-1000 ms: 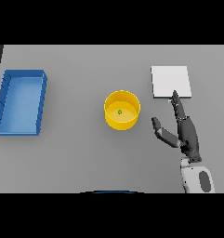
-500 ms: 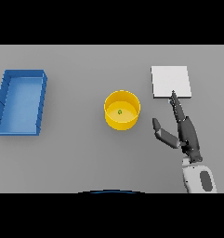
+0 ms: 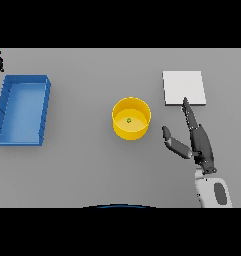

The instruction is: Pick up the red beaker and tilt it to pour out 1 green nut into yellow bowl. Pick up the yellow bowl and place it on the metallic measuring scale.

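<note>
Grey worktop (image 3: 92,170) fills the view, plain and even. Right hand (image 3: 199,142) rests low over it, fingers straight and close together, thumb splayed out to its left; it holds nothing. Left hand is barely in view at the far left edge, and its state cannot be told.

Yellow bowl (image 3: 131,118) stands upright to the left of the right hand, near but clear of the thumb. One small green nut (image 3: 129,120) lies on its floor, so the pouring step appears complete. Metallic measuring scale (image 3: 184,88), a pale square plate, lies just beyond the fingertips, the longest finger reaching its near edge. Blue tray (image 3: 22,110) sits well off to the left.

Bowl description: round, straight-walled, open-topped, bright yellow, thin rim.

Handling judgement: likely light and rigid, with smooth walls that may slip under a loose hold. A grasp across the right-hand wall, thumb on one side and fingers on the other, looks soundest. Keep it level, or the nut may roll out.
</note>
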Controlling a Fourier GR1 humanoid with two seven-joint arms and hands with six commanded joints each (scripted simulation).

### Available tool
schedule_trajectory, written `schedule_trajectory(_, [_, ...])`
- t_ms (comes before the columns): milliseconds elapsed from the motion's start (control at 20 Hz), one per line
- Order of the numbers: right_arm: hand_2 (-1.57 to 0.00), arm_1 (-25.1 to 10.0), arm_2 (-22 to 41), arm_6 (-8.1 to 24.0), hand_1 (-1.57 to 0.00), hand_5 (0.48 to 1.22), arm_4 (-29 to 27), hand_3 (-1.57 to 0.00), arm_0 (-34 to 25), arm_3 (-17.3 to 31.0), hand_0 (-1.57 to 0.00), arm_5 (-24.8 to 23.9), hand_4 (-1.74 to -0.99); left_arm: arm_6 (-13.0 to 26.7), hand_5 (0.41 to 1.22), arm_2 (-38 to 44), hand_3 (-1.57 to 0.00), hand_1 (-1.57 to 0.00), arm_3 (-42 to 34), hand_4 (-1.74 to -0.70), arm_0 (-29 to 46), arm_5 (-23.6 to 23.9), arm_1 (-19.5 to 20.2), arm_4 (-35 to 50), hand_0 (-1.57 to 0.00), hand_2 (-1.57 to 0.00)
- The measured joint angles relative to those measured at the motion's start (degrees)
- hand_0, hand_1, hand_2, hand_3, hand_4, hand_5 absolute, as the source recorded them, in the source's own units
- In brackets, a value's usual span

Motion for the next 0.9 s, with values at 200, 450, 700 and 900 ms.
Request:
schedule_trajectory(200, [0.0,0.17,-0.25,-0.63,0.0,0.683,-0.81,0.0,-0.02,0.8,0.0,0.46,-1.17,7.06,1.076,-3.36,-1.38,-1.57,-12.77,-1.74,8.12,5.42,2.22,2.15,-1.57,-1.57])
schedule_trajectory(450, [0.0,0.02,-0.1,-0.42,0.0,0.671,-0.41,0.0,0.09,0.35,0.0,0.24,-1.163,8.69,0.774,-7.34,-1.24,-1.54,-22.82,-1.31,13.02,2.66,6.78,8.36,-1.57,-1.49])
schedule_trajectory(700, [0.0,-0.3,-0.47,-0.66,0.0,0.677,-0.9,0.0,0.11,0.48,0.0,0.38,-1.151,3.9,0.667,-8.14,-0.45,-0.56,-28.8,-0.82,16.39,-8.16,10.81,11.76,-0.64,-0.54])
schedule_trajectory(900, [0.0,-0.29,-0.14,-0.36,0.0,0.69,-0.67,0.0,-0.48,0.85,0.0,0.66,-1.156,4.83,0.648,-10.69,-0.18,-0.23,-28.18,-0.74,14.98,-10.2,11.35,8.65,-0.26,-0.22])
